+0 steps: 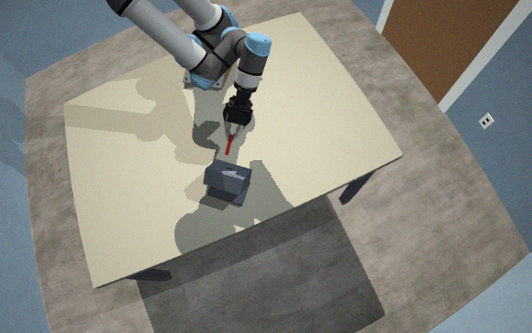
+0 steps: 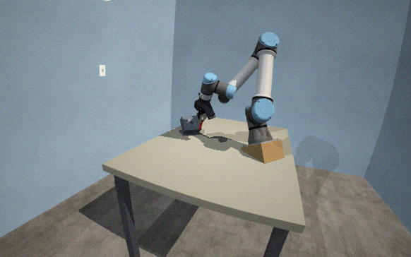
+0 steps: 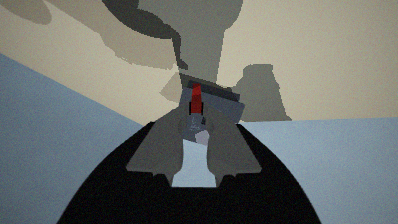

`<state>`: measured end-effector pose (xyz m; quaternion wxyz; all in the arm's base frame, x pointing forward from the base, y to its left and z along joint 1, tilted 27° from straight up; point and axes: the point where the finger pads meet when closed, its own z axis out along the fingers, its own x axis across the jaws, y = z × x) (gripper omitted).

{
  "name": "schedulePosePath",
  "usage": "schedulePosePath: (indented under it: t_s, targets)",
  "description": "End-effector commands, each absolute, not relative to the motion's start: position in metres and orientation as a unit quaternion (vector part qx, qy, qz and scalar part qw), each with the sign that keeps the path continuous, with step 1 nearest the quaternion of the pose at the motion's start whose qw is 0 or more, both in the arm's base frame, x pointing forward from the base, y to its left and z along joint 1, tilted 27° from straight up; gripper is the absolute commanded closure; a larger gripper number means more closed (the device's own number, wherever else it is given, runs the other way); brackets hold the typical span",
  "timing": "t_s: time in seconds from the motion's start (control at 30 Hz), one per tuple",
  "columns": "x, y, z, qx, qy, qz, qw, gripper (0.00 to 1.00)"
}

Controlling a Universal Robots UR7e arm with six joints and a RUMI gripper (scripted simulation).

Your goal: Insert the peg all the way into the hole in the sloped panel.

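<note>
My gripper (image 1: 232, 133) is shut on a thin red peg (image 1: 228, 145), which sticks out from the fingertips toward the dark grey block with the sloped panel (image 1: 228, 181). The peg's free end hangs a short way above and behind the block, apart from it. In the wrist view the red peg (image 3: 196, 98) lines up over the sloped panel (image 3: 212, 102), between my two grey fingers. In the exterior view the gripper (image 2: 202, 114) is right beside the block (image 2: 190, 124) at the table's far edge. I cannot make out the hole.
The arm's base stands on a tan wedge mount (image 2: 264, 150) at the table's right side. The block sits near one table edge (image 1: 263, 220). A brown door (image 1: 441, 37) is beyond the table.
</note>
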<state>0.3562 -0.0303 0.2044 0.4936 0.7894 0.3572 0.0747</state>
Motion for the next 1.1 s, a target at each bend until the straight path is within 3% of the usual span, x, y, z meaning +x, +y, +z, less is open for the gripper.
schedulePosePath:
  t_s: [0.0, 1.07]
  targets:
    - [0.357, -0.027, 0.207, 0.786, 0.353, 0.082, 0.5, 1.0]
    - [0.355, -0.011, 0.222, 0.771, 0.333, 0.122, 0.529, 1.0]
